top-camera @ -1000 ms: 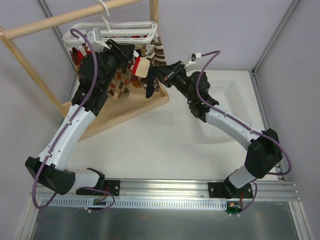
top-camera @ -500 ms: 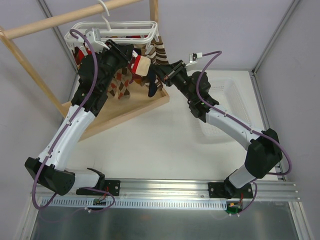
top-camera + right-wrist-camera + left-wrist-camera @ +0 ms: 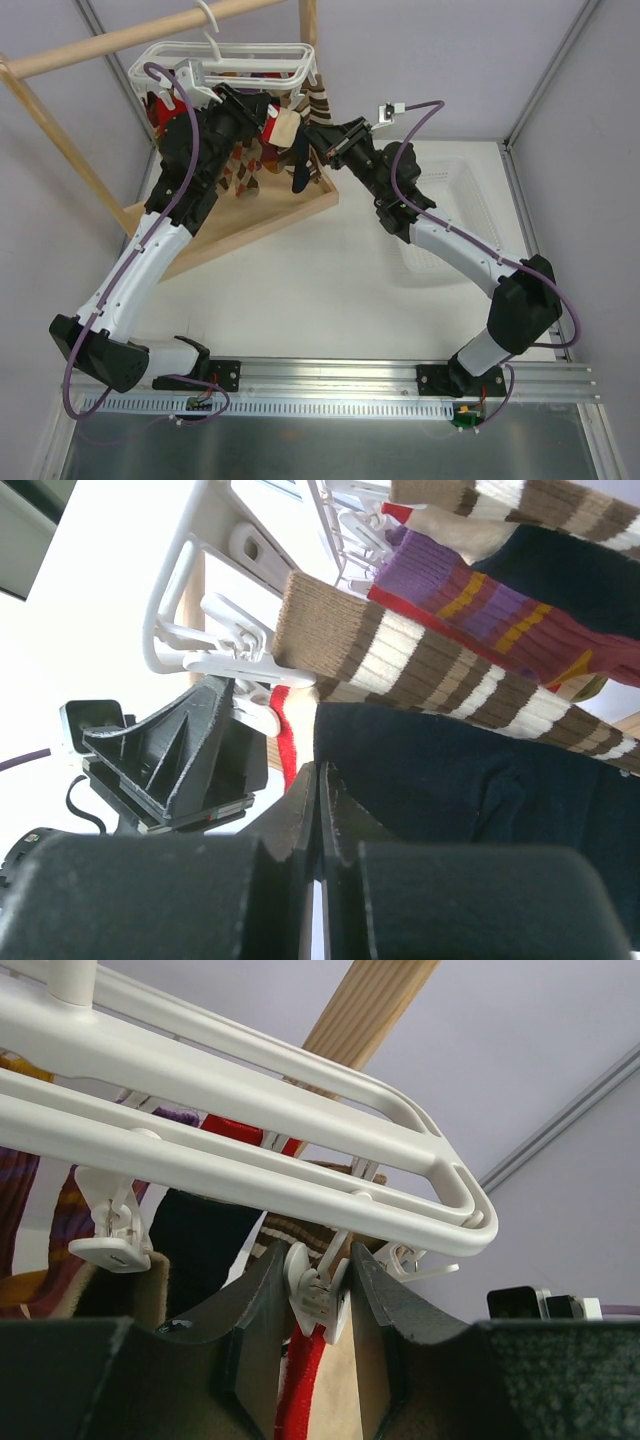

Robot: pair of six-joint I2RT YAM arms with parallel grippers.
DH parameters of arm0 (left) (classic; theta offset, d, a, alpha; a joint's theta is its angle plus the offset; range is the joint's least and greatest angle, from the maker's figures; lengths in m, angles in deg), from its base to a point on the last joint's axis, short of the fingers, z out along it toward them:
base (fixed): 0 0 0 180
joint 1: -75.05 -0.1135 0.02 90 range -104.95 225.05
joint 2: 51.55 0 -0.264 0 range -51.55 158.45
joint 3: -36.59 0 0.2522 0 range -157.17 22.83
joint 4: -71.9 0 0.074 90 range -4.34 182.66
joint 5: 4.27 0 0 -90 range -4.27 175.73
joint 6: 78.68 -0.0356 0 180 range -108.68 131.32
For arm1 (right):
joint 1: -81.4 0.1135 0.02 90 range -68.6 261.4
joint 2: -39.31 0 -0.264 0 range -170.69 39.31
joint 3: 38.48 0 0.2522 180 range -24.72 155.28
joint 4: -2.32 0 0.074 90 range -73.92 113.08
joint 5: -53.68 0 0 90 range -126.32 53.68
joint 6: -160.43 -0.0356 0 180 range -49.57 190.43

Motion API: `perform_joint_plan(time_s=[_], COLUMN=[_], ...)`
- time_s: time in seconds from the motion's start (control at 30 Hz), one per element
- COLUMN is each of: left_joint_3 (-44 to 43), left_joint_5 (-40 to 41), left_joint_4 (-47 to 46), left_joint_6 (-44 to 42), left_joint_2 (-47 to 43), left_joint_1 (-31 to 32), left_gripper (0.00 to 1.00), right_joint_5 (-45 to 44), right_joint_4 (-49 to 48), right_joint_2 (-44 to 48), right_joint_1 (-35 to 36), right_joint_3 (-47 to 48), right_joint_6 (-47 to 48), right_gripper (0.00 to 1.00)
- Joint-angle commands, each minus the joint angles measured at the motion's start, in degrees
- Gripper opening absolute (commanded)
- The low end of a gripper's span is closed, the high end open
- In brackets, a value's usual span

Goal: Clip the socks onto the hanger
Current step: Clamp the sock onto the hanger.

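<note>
The left end effector is squeezed onto a small white plastic clip. The clip hangs from the white plastic barred hanger just above it. A plain red soft sock hangs down below that clip, between the fingers. The right end effector is clenched on the soft dark navy sock, close beside the left one.

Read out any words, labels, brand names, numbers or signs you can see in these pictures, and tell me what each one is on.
None: no view shows a word, number or logo that can be read.
The hanger, its clips, the socks and the wooden rail show no print.
The circuit board by the right arm's base is too small to read.
</note>
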Motion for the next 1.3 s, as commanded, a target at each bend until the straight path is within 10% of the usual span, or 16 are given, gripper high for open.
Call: perform_joint_plan(time_s=[0.0, 0.97, 1.27], left_joint_3=[0.87, 5.71, 5.97], left_joint_5=[1.13, 1.31, -0.01], left_joint_4=[-4.21, -6.67, -6.67], left_joint_6=[-0.75, 6.29, 3.74], left_joint_2=[-1.93, -4.66, -5.18], left_joint_1=[0.47, 1.0, 1.08], left_gripper=[0.0, 0.0, 0.39], right_joint_5=[-0.08, -0.87, -0.78], right_joint_4=[-5.22, -7.25, -6.89], right_joint_2=[0.39, -0.58, -0.32], right_joint_1=[0.29, 1.08, 1.08], right_joint_3=[2.93, 3.9, 3.9], right_joint_6=[-0.66, 1.53, 2.24], right_gripper=[0.01, 0.01, 0.01])
